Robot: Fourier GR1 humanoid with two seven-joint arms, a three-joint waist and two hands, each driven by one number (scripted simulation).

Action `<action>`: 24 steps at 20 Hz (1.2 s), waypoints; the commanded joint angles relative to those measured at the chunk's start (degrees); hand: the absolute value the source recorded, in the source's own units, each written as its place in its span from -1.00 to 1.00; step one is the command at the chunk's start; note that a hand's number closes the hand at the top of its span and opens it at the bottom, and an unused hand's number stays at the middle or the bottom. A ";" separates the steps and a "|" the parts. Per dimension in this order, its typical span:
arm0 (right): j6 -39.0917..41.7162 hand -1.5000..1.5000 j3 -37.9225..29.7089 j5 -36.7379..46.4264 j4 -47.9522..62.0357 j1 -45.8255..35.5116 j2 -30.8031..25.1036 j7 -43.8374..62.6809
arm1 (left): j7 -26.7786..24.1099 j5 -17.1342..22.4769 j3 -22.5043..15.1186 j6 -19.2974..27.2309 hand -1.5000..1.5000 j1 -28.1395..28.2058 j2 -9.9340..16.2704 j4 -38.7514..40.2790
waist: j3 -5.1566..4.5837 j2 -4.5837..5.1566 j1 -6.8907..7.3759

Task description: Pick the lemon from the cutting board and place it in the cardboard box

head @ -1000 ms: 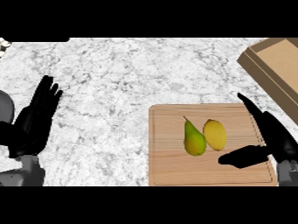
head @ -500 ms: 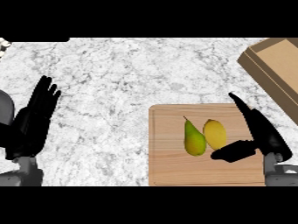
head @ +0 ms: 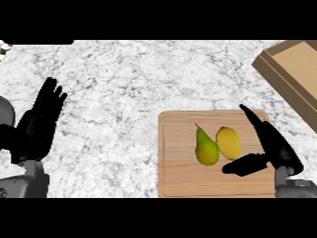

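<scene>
The marble counter (head: 133, 79) carries my cardboard box (head: 299, 79) at the upper right and the cutting board (head: 188, 176) at lower centre-right. My left hand (head: 37, 123) rests open at the left edge. My right hand (head: 274, 146) hangs wide open just right of the lemon (head: 228, 142), which lies on the board touching a pear (head: 205, 148). Nothing is grasped yet; picking and boxing remain.

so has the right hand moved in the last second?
Yes. The right hand has shifted left across the cutting board, closing on the lemon.
</scene>
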 commanded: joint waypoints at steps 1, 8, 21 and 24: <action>2.76 -1.00 -2.03 0.03 2.32 -2.80 -0.22 0.38 | 0.52 0.18 -0.46 0.08 0.00 1.85 -1.18 -1.96 | 0.01 0.00 0.12; -0.56 -1.00 1.25 4.60 4.57 2.23 2.47 -4.54 | 2.78 0.25 -0.50 -1.64 0.00 5.57 -0.35 -7.01 | 0.01 -0.02 0.12; -2.02 1.00 2.74 12.45 8.86 -4.95 2.41 -8.18 | 0.49 -3.18 -1.88 1.25 0.00 1.74 -3.37 -2.68 | 0.01 0.02 0.13; -0.17 1.00 1.80 12.36 2.03 -1.43 0.56 -7.98 | 0.36 -3.16 -1.24 0.61 0.00 2.04 -2.46 -2.86 | 0.00 -0.03 -0.01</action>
